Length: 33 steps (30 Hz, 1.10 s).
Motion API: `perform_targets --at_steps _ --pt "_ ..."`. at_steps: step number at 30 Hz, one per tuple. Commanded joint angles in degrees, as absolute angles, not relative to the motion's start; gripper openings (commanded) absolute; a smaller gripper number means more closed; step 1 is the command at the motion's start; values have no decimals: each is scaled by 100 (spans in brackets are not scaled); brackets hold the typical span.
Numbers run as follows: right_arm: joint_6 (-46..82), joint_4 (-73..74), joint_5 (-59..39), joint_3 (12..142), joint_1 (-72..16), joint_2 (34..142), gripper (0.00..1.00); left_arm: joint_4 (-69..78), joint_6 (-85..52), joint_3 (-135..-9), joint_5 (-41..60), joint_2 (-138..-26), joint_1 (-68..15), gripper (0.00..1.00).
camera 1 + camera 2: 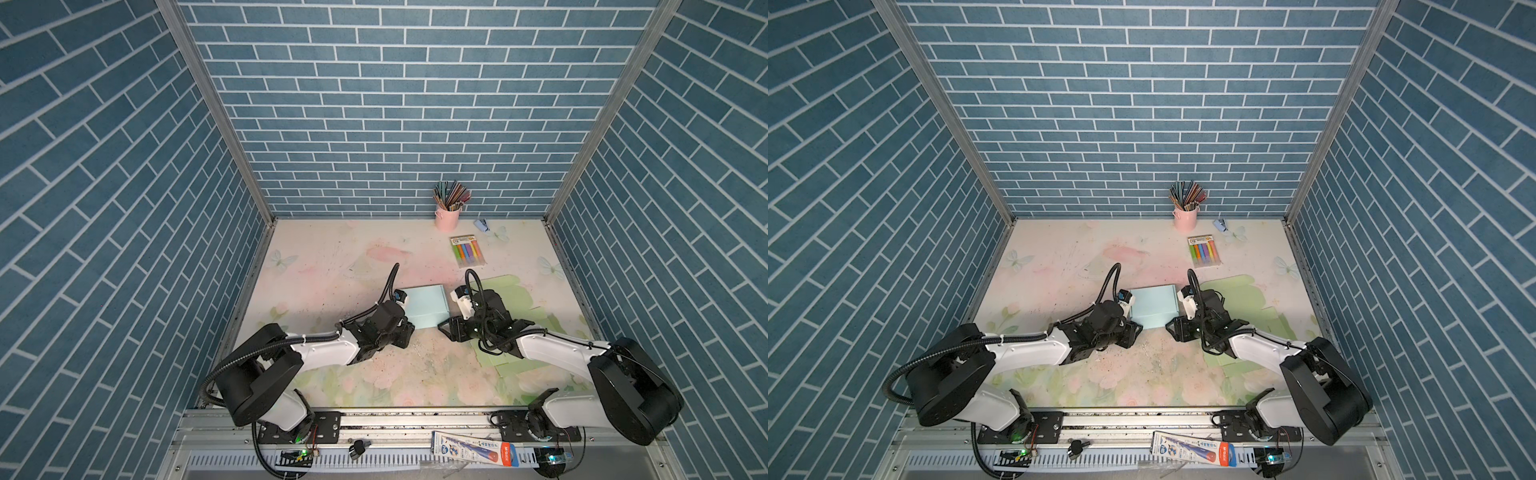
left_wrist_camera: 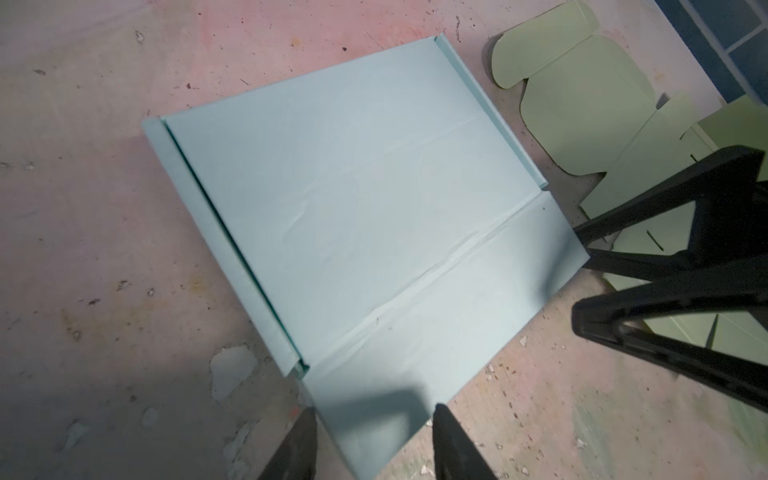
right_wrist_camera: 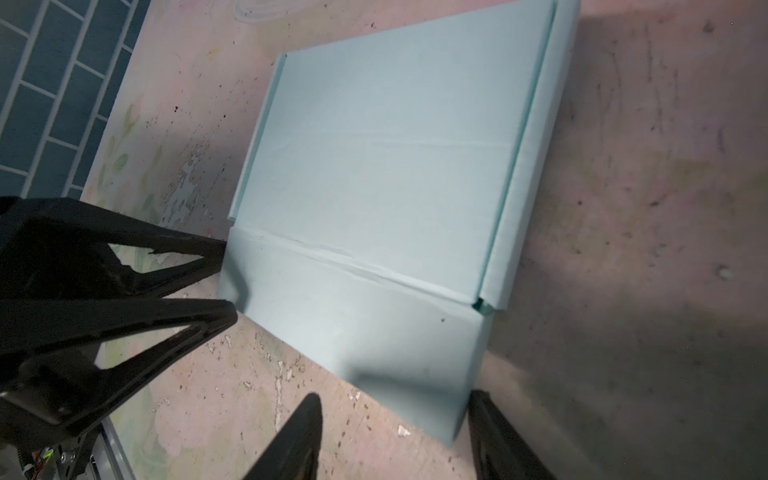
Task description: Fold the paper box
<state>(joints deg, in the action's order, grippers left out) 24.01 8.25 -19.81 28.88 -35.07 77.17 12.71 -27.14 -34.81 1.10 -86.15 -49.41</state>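
Paper box (image 1: pixel 428 307) nearly closed; left tool (image 2: pixel 374 409) and right tool (image 3: pixel 395 395), half-open, straddle the front flap (image 2: pixel 436 316); tucking seems next.

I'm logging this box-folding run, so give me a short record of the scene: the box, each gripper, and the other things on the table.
box: light blue paper box, mid-table, side edges folded, one flap facing the robot
left gripper: fingers apart, at one corner of that flap
right gripper: fingers apart, at the flap's other corner
beside box: flat green box blanks, partly under the right arm
back of table: pink pencil cup, marker pack
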Motion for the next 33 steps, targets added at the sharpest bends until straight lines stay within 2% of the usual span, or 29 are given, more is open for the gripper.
perform_targets --at_steps 1,33 --pt "2257 991 -2187 3032 -3507 7761 57 1366 -2681 -3606 132 -8677 -4947 46" --pt "2064 1058 -1802 3132 -3517 8145 55 1407 -2642 -3488 -48 -8777 -4786 42"
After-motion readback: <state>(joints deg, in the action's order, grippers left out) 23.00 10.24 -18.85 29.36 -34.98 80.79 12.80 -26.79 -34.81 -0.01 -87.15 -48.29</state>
